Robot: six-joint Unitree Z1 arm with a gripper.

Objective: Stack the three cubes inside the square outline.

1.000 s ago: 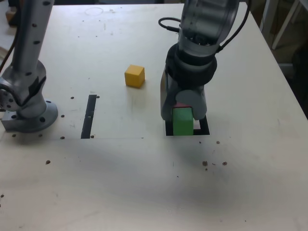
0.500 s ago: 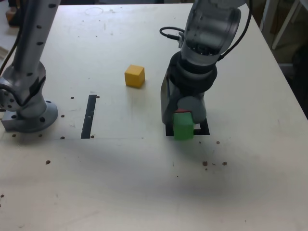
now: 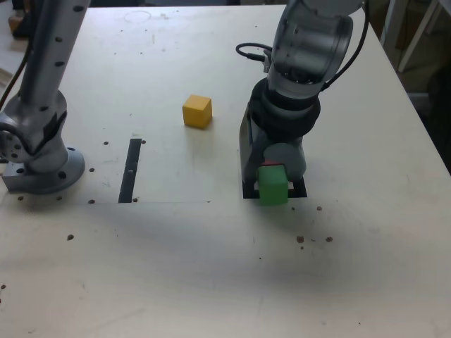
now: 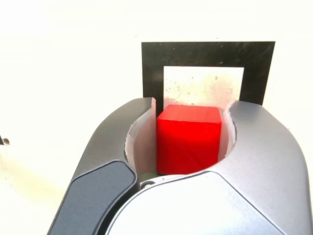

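Note:
My gripper (image 3: 271, 169) points down over the square outline (image 3: 248, 191) at the middle right of the exterior view. The wrist view shows the red cube (image 4: 188, 139) between the two fingers, both pads against its sides, with the square outline (image 4: 205, 53) just beyond it. From outside, only a sliver of the red cube (image 3: 269, 164) shows, just beyond the green cube (image 3: 273, 187). The green cube covers the outline's near border. The yellow cube (image 3: 197, 111) lies apart on the table, up and to the left in the exterior view.
A narrow black strip (image 3: 130, 170) lies to the left of the outline in the exterior view. The arm's grey base (image 3: 39, 160) stands at the far left. White furniture legs (image 3: 416, 35) are beyond the table's right edge.
The gripper has shifted slightly right and toward the near side in the exterior view, and the green cube below it has moved along onto the outline's near border.

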